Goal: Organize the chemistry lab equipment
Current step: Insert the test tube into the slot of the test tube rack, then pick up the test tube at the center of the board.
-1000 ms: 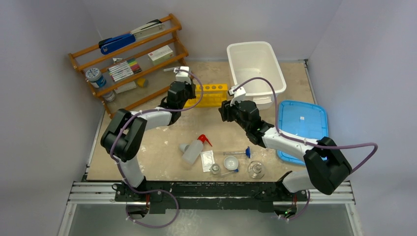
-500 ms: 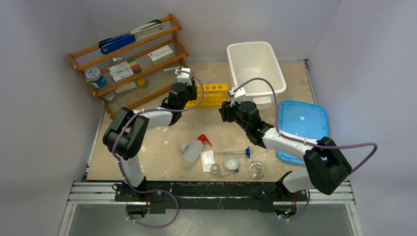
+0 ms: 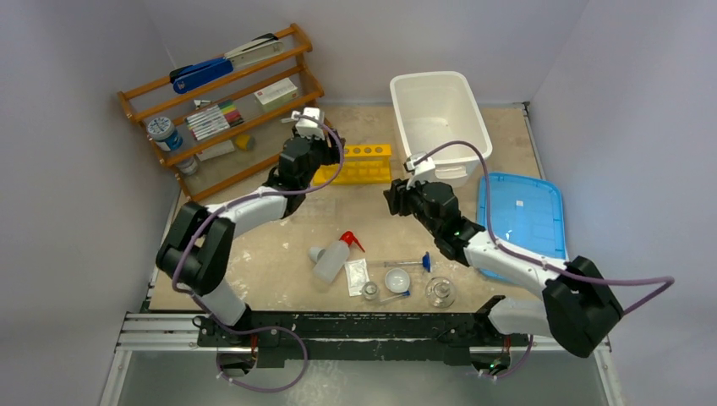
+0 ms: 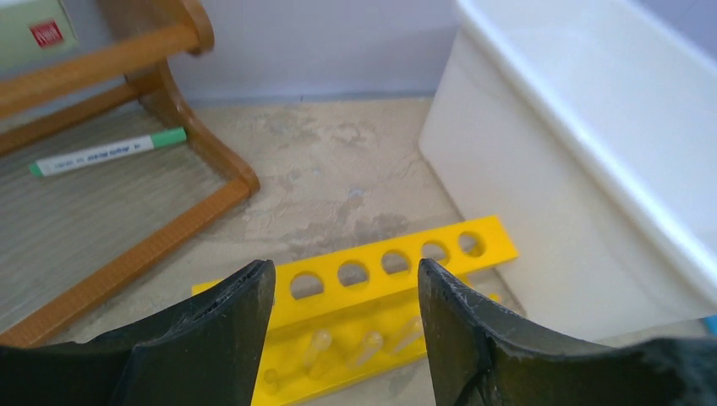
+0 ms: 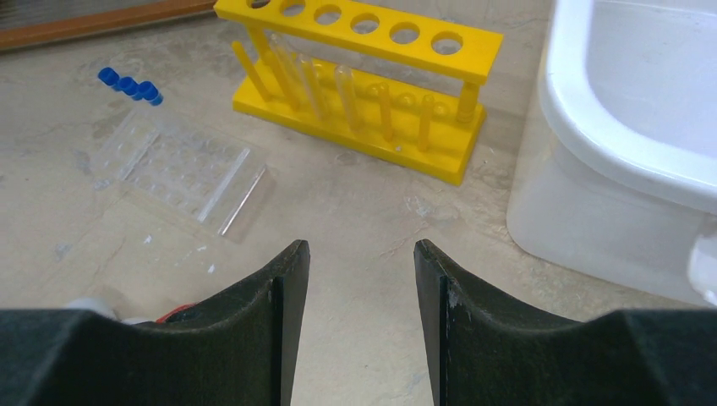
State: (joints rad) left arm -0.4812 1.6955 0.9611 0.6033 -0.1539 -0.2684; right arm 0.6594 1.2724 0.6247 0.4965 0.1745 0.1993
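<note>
One wooden shelf (image 3: 221, 100) with three tiers stands at the far left, holding one blue stapler (image 3: 201, 74) and a row of markers (image 3: 211, 121). The left gripper (image 4: 344, 271) hangs just beside it, above the left end of the single yellow six-hole rack (image 3: 359, 163). Its jaws are spread wide with nothing between them. Six holes show in the rack's top bar from the right wrist, and three clear tubes (image 5: 311, 85) stand in its left half.

One clear tube tray (image 5: 182, 165) lies flat on the table left of the rack in the right wrist view. It has a short row of blue caps (image 5: 127, 85) at its far corner, three or four.

Near the front edge lies one white squeeze bottle (image 3: 330, 260) with its red nozzle (image 3: 351, 241). Beside it are one clear packet (image 3: 357, 275), one small flask (image 3: 370, 292), one round dish (image 3: 397, 279), two blue-capped tubes (image 3: 413, 264) and one larger flask (image 3: 440, 292).

The right gripper (image 5: 359, 249) hovers right of the rack, jaws parted and empty.

One white tub (image 3: 440, 80) stands right of the rack, and one blue lid (image 3: 520, 216) lies flat at the far right
</note>
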